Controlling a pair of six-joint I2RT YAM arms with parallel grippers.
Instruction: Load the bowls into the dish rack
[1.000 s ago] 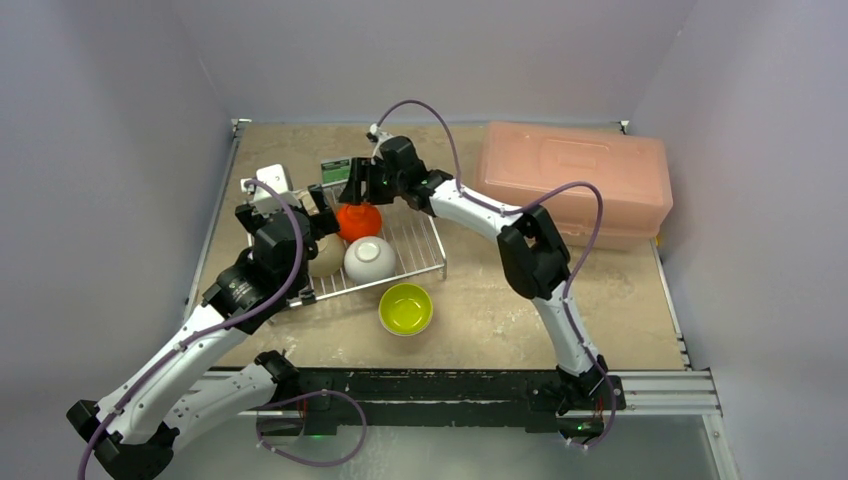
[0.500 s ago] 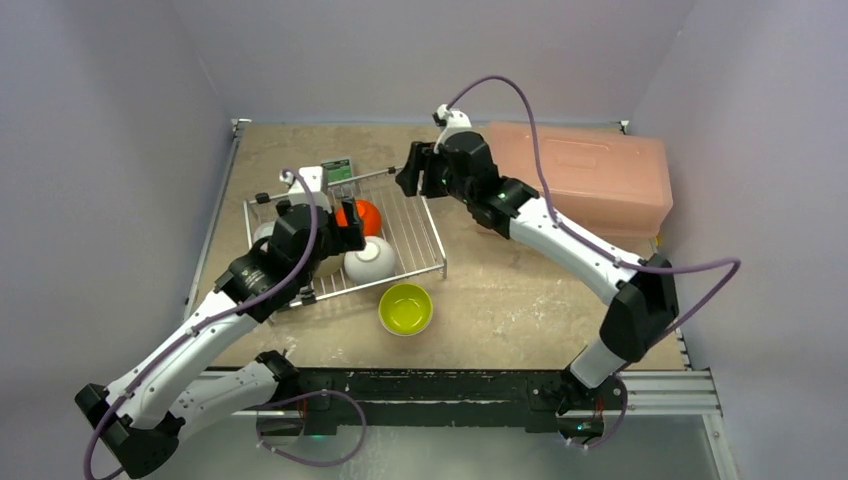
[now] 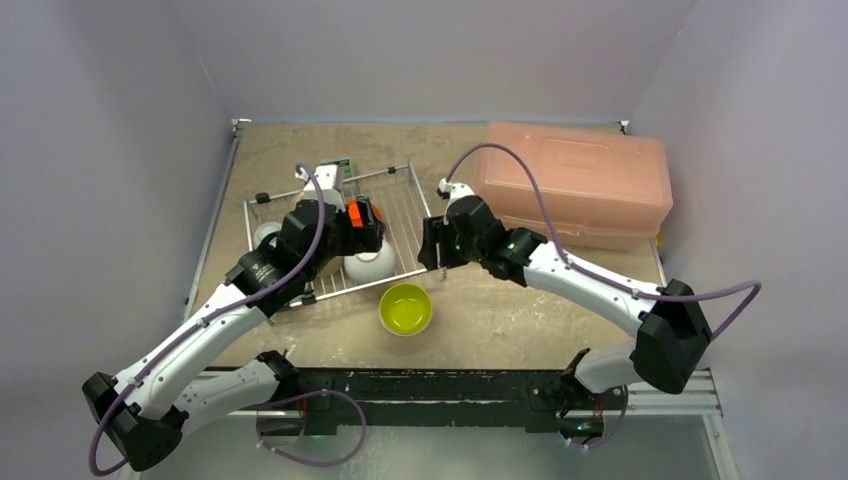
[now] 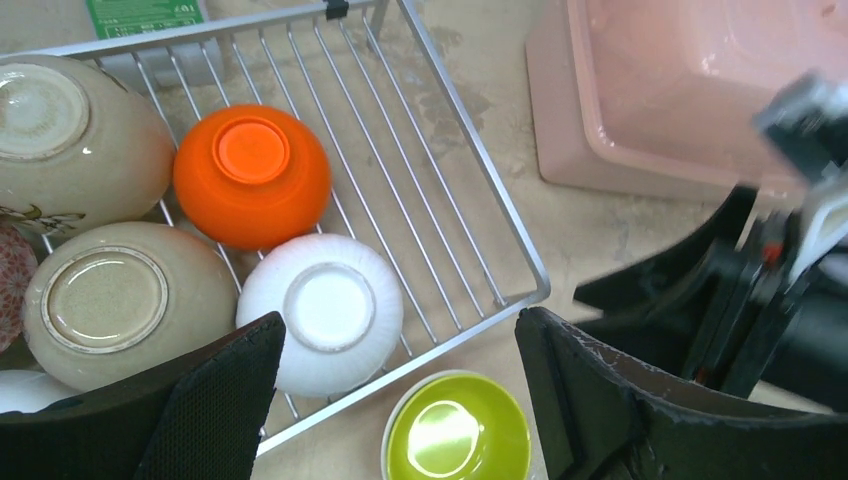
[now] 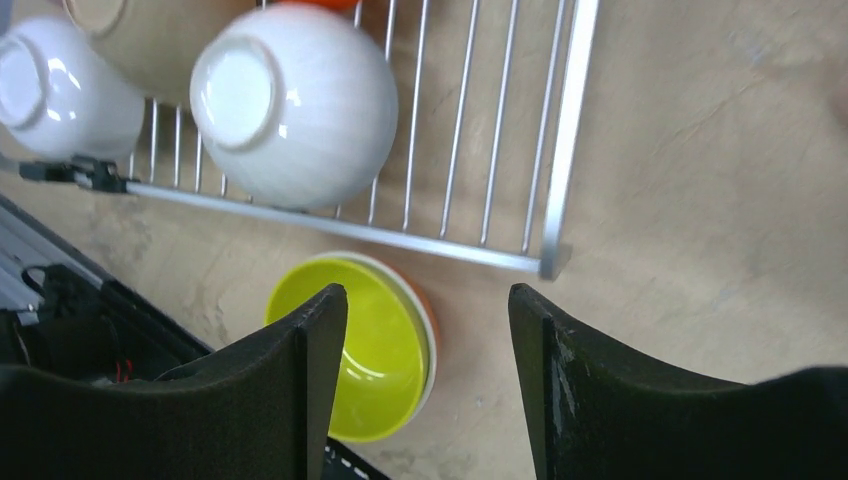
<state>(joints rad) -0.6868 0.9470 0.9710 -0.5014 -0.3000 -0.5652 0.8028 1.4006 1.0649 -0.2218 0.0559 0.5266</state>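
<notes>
A stained beige counter (image 3: 520, 310) is enclosed by grey walls (image 3: 420, 50). Upturned bowls (image 4: 320, 310) are seen in the rack (image 4: 497, 190), a green bowl (image 4: 457, 438) just beside it. Left tool (image 4: 400, 330) and right tool (image 5: 425, 300) are open, empty.

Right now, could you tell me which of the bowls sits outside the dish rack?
The lime-green bowl: it stands open side up on the table beside the dish rack, whereas the orange bowl, white bowls and beige bowls lie upside down inside it.
</notes>
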